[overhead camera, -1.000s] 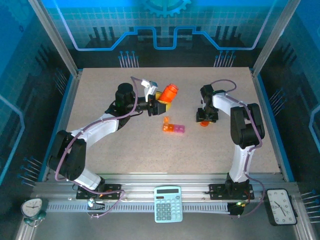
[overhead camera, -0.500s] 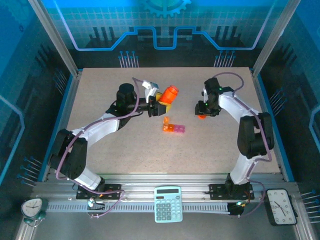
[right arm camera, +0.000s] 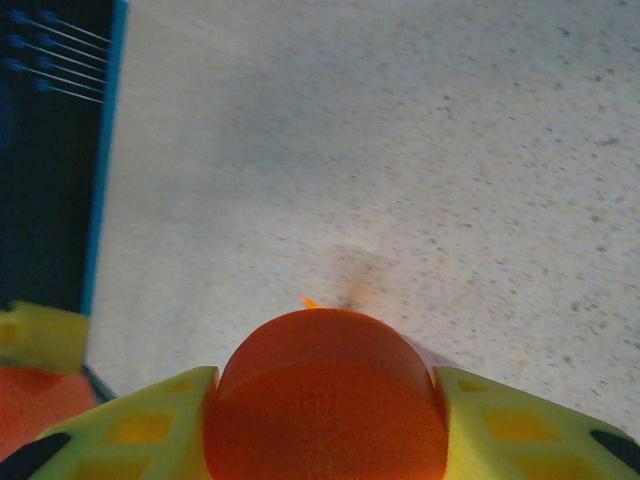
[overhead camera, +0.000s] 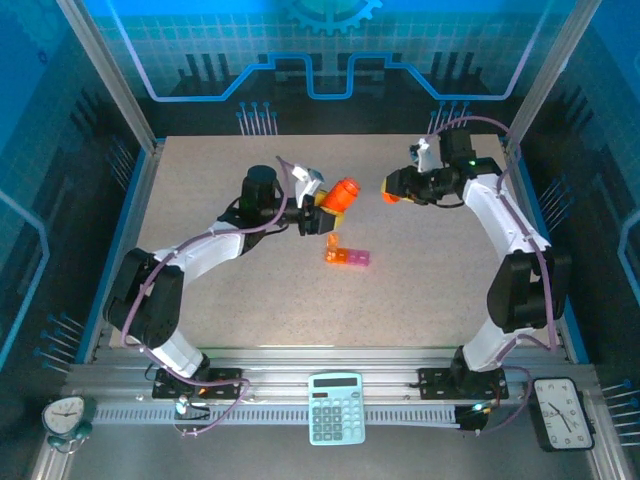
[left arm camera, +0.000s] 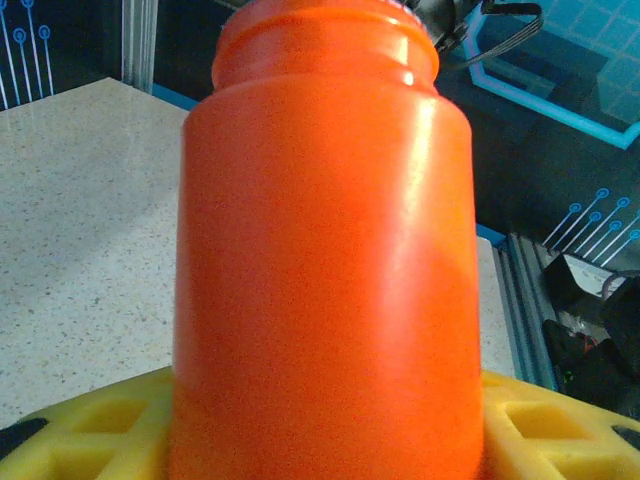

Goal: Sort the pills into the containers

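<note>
My left gripper [overhead camera: 328,213] is shut on an orange cylindrical bottle [overhead camera: 344,194], held tilted above the table left of centre. In the left wrist view the bottle [left arm camera: 320,250] stands between the yellow fingers [left arm camera: 90,425], its neck bare. My right gripper [overhead camera: 392,189] is shut on a round orange cap [right arm camera: 325,405], raised above the table just right of the bottle. The containers [overhead camera: 346,256], a short orange and pink strip, lie on the table below the bottle. The pills are out of view.
A teal calculator [overhead camera: 336,407] lies on the near rail between the arm bases. A small clock [overhead camera: 64,415] sits at the near left and a black clock [overhead camera: 563,412] at the near right. Metal frame posts stand at the table's far corners.
My right gripper has lifted the orange cap off the table and carried it up and left toward the bottle. The left gripper with the bottle has moved slightly down.
</note>
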